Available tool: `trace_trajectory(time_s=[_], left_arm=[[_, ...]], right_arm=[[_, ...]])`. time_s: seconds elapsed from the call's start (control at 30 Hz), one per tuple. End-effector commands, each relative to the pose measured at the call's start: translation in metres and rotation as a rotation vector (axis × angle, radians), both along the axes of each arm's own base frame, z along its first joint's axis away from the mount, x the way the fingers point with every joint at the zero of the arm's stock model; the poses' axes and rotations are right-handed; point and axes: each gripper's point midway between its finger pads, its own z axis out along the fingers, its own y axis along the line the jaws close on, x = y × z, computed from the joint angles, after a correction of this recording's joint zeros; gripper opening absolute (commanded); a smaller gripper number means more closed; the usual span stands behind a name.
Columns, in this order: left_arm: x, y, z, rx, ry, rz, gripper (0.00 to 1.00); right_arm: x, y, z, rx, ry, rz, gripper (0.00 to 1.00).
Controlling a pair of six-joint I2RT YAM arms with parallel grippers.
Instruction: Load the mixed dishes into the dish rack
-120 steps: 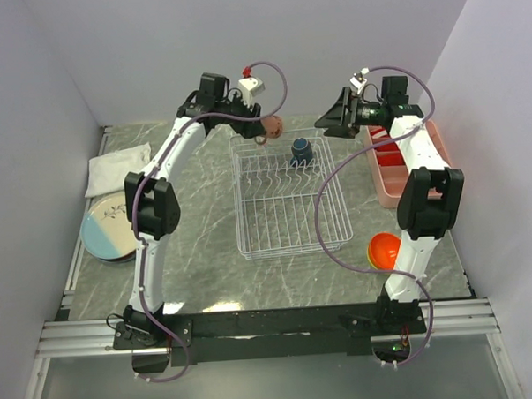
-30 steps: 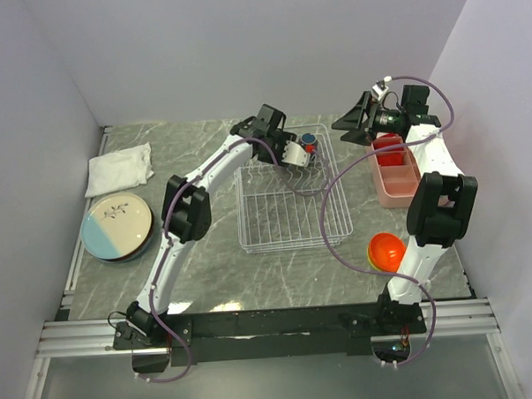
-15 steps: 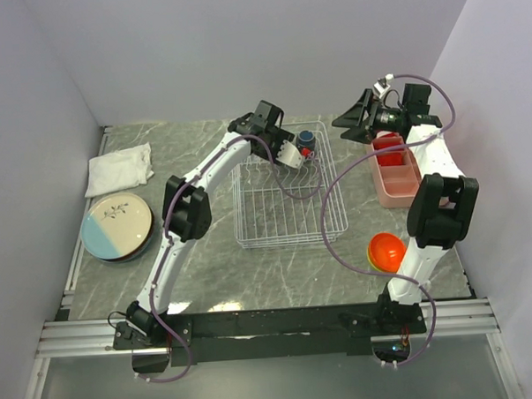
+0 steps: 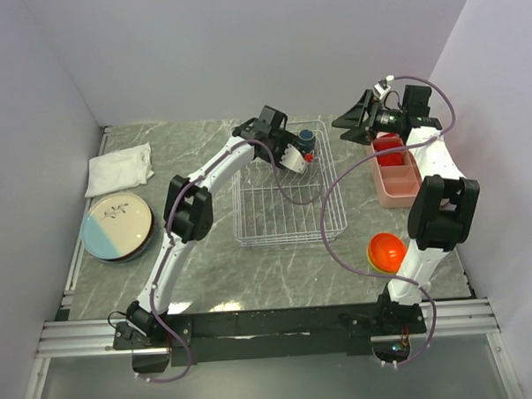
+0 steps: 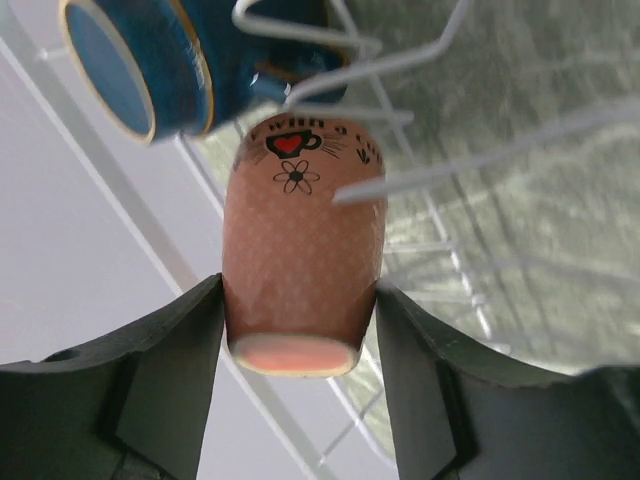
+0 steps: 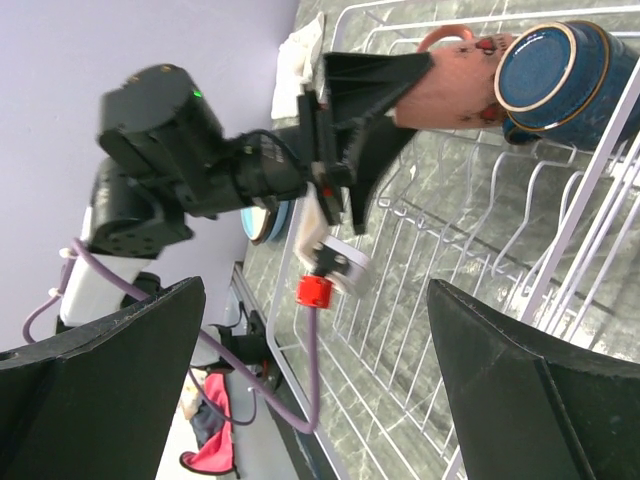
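Note:
My left gripper (image 5: 300, 300) is opening around a pink mug (image 5: 305, 255) with a heart and flower print. It has the mug on its side over the far end of the white wire dish rack (image 4: 284, 207), right next to the dark blue mug (image 4: 307, 138). The blue mug lies among the prongs (image 5: 135, 60). The right wrist view shows both mugs, pink (image 6: 450, 85) and blue (image 6: 560, 75). My right gripper (image 4: 355, 120) is open and empty, raised beyond the rack's far right corner. A stack of cream-and-blue plates (image 4: 117, 225) sits at the left. An orange bowl (image 4: 385, 250) sits at the near right.
A white folded cloth (image 4: 119, 168) lies at the far left. A pink compartment tray (image 4: 396, 180) with red items stands at the far right. My left arm's purple cable hangs across the rack's right side.
Since four seconds ago my left gripper has carried the pink mug down beside the blue mug. The rack has shifted slightly away from me. The right arm has pulled back a little.

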Motion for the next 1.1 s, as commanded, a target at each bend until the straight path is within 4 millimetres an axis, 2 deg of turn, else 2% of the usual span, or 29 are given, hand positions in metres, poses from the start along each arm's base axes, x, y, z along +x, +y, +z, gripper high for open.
trace_trajectory(time_s=[0.0, 0.17, 0.23, 0.37, 0.4, 0.47, 0.5, 0.57, 0.6, 0.73, 0.8, 0.83, 0.87, 0.9, 0.93, 0.97, 1.0, 1.03, 1.07], left_arm=[[0.01, -0.014, 0.045, -0.127, -0.107, 0.006, 0.69], [0.012, -0.013, 0.04, -0.122, -0.111, 0.008, 0.72], [0.013, -0.016, 0.048, -0.148, -0.131, 0.002, 0.73], [0.012, -0.024, 0.076, -0.234, -0.152, 0.005, 0.74], [0.008, -0.026, 0.089, -0.26, -0.154, -0.009, 0.75], [0.002, -0.025, 0.095, -0.282, -0.135, -0.008, 0.76], [-0.003, -0.023, 0.109, -0.302, -0.142, -0.006, 0.76], [-0.01, -0.021, 0.11, -0.331, -0.105, 0.01, 0.77], [-0.014, -0.019, 0.122, -0.352, -0.107, 0.015, 0.77], [-0.016, -0.006, 0.121, -0.377, -0.066, 0.081, 0.79], [-0.016, 0.001, 0.139, -0.427, -0.081, 0.118, 0.79], [-0.016, 0.009, 0.139, -0.459, -0.052, 0.163, 0.8], [-0.018, 0.014, 0.162, -0.515, -0.075, 0.174, 0.8], [-0.018, 0.021, 0.169, -0.583, -0.048, 0.23, 0.81], [-0.021, 0.025, 0.163, -0.612, -0.023, 0.267, 0.81], [-0.022, 0.038, 0.185, -0.671, -0.058, 0.327, 0.81], [-0.022, 0.042, 0.193, -0.753, -0.044, 0.395, 0.9], [-0.025, 0.049, 0.185, -0.777, -0.017, 0.453, 0.92], [-0.03, 0.064, 0.202, -0.828, -0.041, 0.534, 0.99]], right_arm=[[-0.009, 0.003, 0.031, -0.004, -0.091, 0.008, 1.0], [-0.007, 0.004, 0.032, 0.003, -0.087, 0.005, 1.0], [-0.006, 0.004, 0.033, 0.003, -0.092, 0.007, 1.0], [-0.009, 0.004, 0.032, 0.004, -0.09, 0.01, 1.0], [-0.01, 0.005, 0.031, 0.005, -0.088, 0.009, 1.0], [-0.01, 0.005, 0.031, 0.007, -0.088, 0.01, 1.0], [-0.01, 0.005, 0.032, 0.009, -0.09, 0.011, 1.0], [-0.01, 0.005, 0.033, 0.01, -0.091, 0.01, 1.0], [-0.01, 0.005, 0.035, 0.009, -0.097, 0.01, 1.0], [-0.006, 0.007, 0.038, 0.013, -0.102, 0.012, 1.0], [-0.005, 0.009, 0.04, 0.008, -0.115, 0.016, 1.0], [-0.006, 0.01, 0.041, 0.005, -0.12, 0.019, 1.0], [-0.007, 0.011, 0.041, 0.003, -0.118, 0.018, 1.0], [-0.008, 0.012, 0.04, -0.001, -0.115, 0.019, 1.0], [-0.009, 0.013, 0.038, -0.018, -0.128, 0.022, 1.0], [-0.009, 0.011, 0.039, -0.043, -0.14, 0.006, 1.0], [-0.013, 0.014, 0.036, -0.063, -0.119, 0.003, 1.0], [-0.013, 0.012, 0.032, -0.123, -0.16, 0.0, 1.0], [-0.015, 0.01, 0.039, -0.171, -0.191, -0.016, 1.0]])
